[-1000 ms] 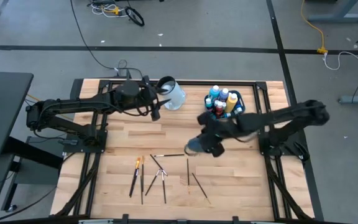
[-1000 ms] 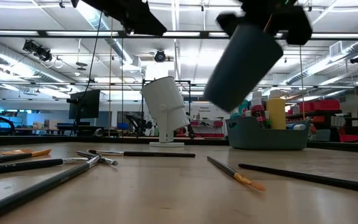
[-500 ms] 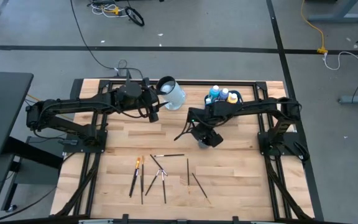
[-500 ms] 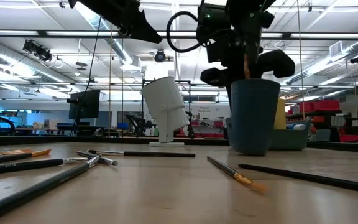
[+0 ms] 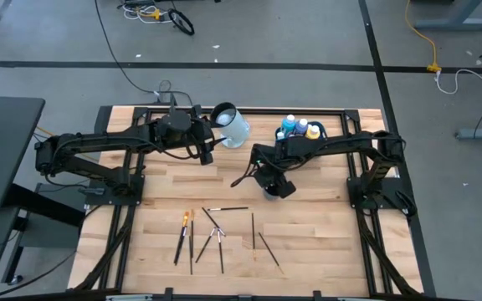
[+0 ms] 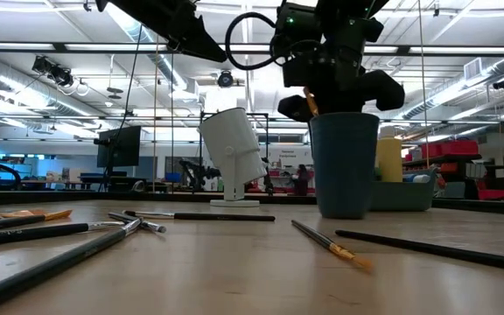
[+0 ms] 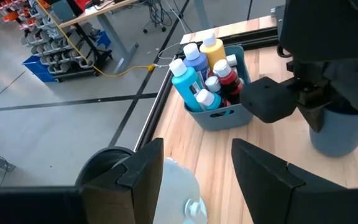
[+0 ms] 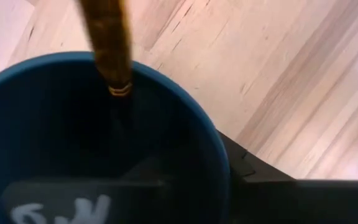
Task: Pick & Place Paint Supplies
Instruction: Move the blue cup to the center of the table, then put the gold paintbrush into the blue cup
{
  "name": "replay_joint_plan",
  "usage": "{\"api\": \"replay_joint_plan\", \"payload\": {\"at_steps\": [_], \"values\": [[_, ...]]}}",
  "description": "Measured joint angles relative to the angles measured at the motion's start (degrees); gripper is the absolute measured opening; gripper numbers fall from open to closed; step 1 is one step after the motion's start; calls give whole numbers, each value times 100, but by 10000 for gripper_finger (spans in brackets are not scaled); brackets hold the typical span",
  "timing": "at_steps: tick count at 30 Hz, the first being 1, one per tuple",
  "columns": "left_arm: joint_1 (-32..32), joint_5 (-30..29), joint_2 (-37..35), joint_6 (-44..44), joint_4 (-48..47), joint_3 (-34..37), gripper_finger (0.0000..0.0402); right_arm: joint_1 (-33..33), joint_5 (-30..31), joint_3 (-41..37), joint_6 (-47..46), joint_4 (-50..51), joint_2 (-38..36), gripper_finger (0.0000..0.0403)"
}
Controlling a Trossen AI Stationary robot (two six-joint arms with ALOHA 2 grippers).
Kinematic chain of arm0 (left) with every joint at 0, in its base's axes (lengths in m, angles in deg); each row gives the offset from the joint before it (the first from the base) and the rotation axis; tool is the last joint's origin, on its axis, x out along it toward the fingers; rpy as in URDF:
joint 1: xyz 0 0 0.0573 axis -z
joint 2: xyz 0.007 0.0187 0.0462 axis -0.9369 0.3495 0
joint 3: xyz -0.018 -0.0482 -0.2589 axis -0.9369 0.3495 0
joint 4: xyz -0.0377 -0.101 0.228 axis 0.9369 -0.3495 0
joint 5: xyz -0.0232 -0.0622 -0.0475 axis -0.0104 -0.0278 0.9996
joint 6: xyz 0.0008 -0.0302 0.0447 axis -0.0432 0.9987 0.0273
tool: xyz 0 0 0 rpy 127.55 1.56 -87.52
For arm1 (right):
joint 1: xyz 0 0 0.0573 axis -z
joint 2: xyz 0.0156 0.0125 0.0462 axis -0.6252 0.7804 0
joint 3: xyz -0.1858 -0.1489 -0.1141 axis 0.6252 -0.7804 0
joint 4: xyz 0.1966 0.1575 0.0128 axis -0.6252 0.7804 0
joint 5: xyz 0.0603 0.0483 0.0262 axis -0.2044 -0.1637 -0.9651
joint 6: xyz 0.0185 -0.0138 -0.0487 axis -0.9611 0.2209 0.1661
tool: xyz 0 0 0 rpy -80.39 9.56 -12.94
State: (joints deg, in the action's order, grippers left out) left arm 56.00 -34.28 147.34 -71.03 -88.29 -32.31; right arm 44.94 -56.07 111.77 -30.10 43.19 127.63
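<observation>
The dark blue cup [image 6: 344, 166] stands upright on its base on the table, left of the teal tub [image 5: 318, 144] of paint bottles [image 7: 199, 68]. A wood-handled brush [image 8: 107, 43] sticks into the cup and leans on its rim. My right gripper [image 6: 341, 103] points down over the cup, one finger inside and one outside, slightly open. Several more brushes [image 5: 216, 230] lie flat nearer the front edge. My left gripper [image 7: 197, 168] hovers open and holding nothing beside the white jug [image 5: 231, 125]. My right gripper comes from above and stands astride the cup's rim [image 8: 219, 165], one finger [image 8: 73, 199] inside and the other outside the wall. A gap shows between the inner finger and the wall. Whether the outer finger touches the wall, I cannot tell.
The white jug [image 6: 233, 153] stands at the far middle of the table. The tub sits at the far right, close behind the cup. Bare wood lies between the cup and the row of brushes [image 6: 331, 245] in front.
My right gripper has come down with the dark blue cup and tipped to point more steeply downward. The cup, which hung tilted and clear of the table a second ago, now stands upright on the table.
</observation>
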Motion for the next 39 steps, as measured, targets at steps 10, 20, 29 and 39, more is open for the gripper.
{"api": "replay_joint_plan", "payload": {"at_steps": [10,20,29,39], "values": [[0,0,0,9,2,0,198,-17,244,-2,-314,21,-34,125],[2,0,0,11,7,0,198,-229,892,-4,-347,96,-595,150],[2,0,0,9,8,0,198,-428,908,-4,-507,138,-1380,151],[2,1,0,10,9,0,198,-444,-286,-230,-3314,-501,-2342,151]]}}
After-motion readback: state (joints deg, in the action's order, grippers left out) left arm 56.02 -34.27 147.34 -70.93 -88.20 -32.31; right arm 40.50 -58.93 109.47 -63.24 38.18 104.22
